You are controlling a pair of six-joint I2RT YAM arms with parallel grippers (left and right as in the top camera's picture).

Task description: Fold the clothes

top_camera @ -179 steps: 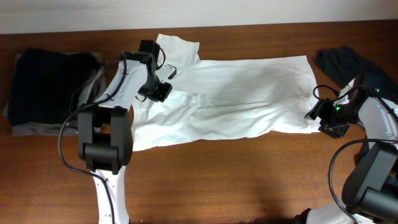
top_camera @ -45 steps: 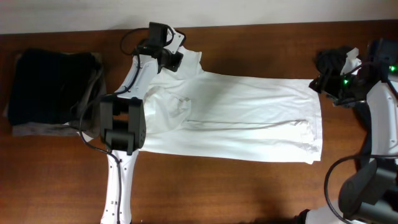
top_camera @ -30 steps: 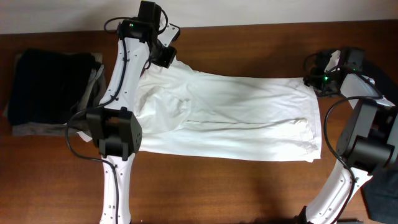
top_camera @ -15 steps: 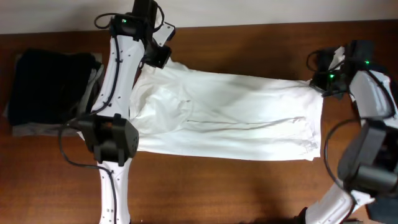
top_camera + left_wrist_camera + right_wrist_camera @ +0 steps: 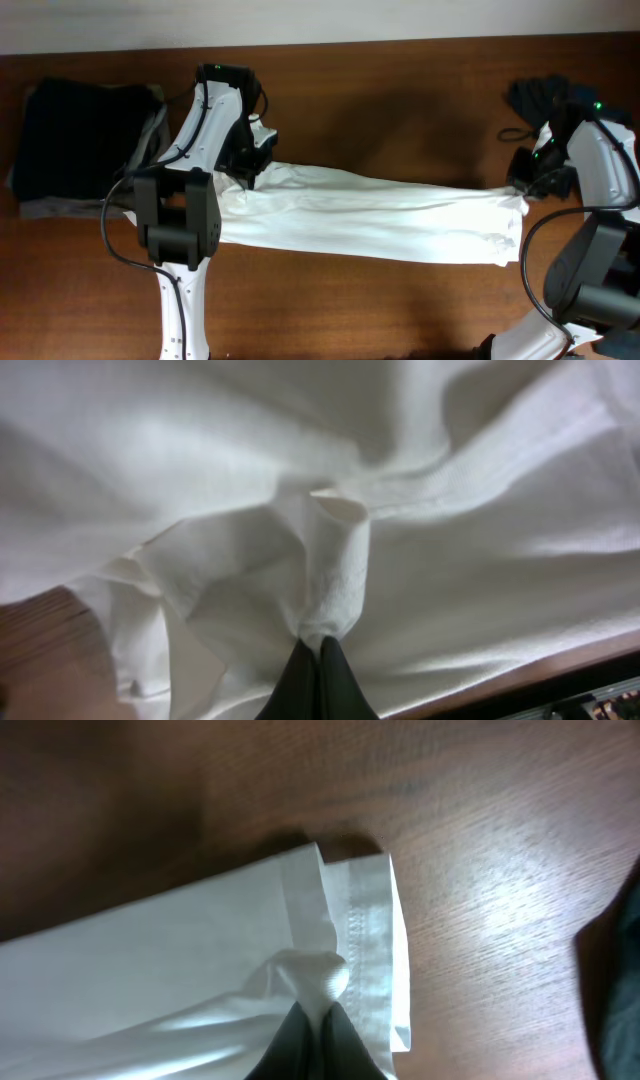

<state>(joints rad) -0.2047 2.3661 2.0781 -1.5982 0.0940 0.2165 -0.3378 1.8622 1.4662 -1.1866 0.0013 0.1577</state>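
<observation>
- White T-shirt [image 5: 380, 215] pinched at both ends: left fingers [image 5: 298, 685] clenched on bunched cloth, right fingers [image 5: 285, 1045] on the hem.
- Long axis runs arm to arm across the counter [image 5: 400, 300].

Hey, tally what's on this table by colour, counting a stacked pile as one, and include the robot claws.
White cotton T-shirt: 1
Folded black and grey pile: 1
Crumpled dark garment: 1
Black robot claws, left claw and right claw: 2
Total: 5
</observation>
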